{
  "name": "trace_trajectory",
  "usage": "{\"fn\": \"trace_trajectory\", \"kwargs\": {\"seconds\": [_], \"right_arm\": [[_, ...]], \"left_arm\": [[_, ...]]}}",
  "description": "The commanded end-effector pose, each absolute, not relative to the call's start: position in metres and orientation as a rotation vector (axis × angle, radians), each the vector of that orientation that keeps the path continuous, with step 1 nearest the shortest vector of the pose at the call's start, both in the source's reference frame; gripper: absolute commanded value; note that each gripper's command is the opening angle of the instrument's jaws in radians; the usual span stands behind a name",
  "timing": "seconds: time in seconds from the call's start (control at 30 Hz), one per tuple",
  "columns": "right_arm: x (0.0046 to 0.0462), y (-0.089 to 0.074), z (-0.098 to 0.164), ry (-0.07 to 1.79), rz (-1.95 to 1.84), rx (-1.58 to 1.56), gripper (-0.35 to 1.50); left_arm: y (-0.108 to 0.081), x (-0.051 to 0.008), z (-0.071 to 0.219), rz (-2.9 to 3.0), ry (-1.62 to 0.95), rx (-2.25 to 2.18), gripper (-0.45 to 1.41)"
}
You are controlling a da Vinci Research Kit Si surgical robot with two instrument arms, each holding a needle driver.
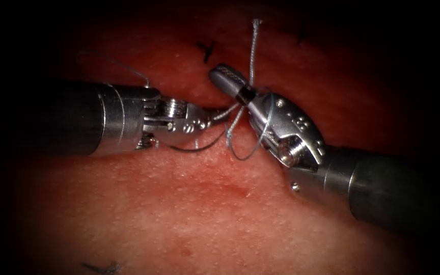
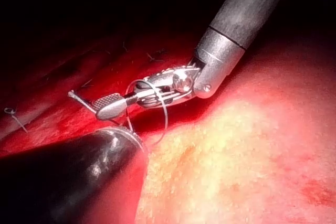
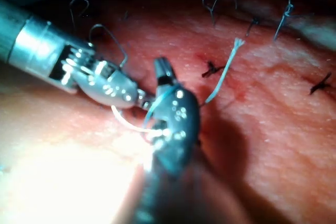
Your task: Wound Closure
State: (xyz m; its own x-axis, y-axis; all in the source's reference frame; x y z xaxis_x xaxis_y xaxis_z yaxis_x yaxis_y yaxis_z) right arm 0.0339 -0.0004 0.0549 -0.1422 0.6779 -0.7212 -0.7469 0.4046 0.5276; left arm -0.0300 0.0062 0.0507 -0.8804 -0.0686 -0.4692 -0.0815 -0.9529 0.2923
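R tool (image 1: 228, 77) thread-wrapped (image 1: 253, 51); L tool (image 1: 207, 118) grips thread.

Glossy metal tools (image 1: 215, 114) (ridged fingers (image 1: 226, 76)); moist, pebbled tissue (image 1: 189, 203); pale, twisted thread (image 1: 253, 48).

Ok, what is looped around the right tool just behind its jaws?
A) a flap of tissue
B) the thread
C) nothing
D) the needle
B: in the endoscope view the pale thread crosses and curls around the right tool just behind its jaws, and the left wrist view shows the same loop.
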Motion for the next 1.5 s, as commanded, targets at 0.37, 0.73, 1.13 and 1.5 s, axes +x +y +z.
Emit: {"fn": "trace_trajectory", "kwargs": {"seconds": [0.37, 0.73, 1.13, 1.5], "right_arm": [[0.0340, 0.0017, 0.0562, 1.031, 1.292, -0.211, 0.76], [0.0339, 0.0023, 0.0596, 0.874, 1.381, -0.242, 0.63], [0.0335, 0.0037, 0.0615, 0.812, 1.413, -0.265, 0.51], [0.0348, 0.0028, 0.0635, 0.808, 1.438, -0.109, 0.12]], "left_arm": [[0.0070, -0.0305, 0.0495, 2.977, 0.483, -0.769, -0.45], [0.0079, -0.0305, 0.0494, 2.971, 0.478, -0.768, -0.45], [0.0079, -0.0303, 0.0494, 2.972, 0.479, -0.768, -0.45], [0.0076, -0.0305, 0.0499, 2.973, 0.486, -0.763, -0.45]]}}
